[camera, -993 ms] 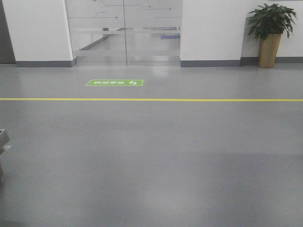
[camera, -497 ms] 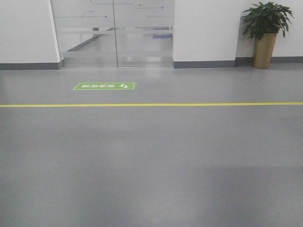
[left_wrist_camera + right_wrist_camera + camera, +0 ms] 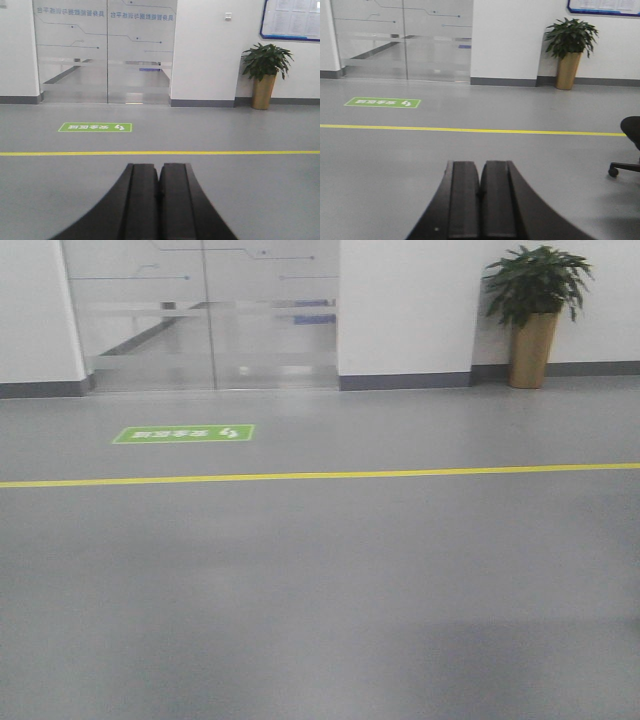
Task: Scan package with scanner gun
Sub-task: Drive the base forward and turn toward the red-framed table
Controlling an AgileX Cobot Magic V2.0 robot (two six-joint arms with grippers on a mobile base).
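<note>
Heads up: all you've got is open grey floor (image 3: 330, 600), the frosted glass doors (image 3: 205, 310) at the back, a potted plant (image 3: 533, 310) on the right, a yellow line (image 3: 320, 476) across and a green floor sticker (image 3: 184, 433). The right wrist view also catches the edge of an office chair (image 3: 630, 145). There's no surface, no package and no scanner gun in any view, so where they sit relative to either hand can't be told.

The left hand (image 3: 159, 170) and right hand (image 3: 481, 167) both have their fingers pressed together on nothing, pointing out over the floor.

On handling I'm guessing: a package is probably stiff and fairly light, so steady it by opposite sides and keep the barcode face clear. The scanner gun should be rigid, slick plastic (top-heavy, I'd bet), so grab the handle, not the head.
</note>
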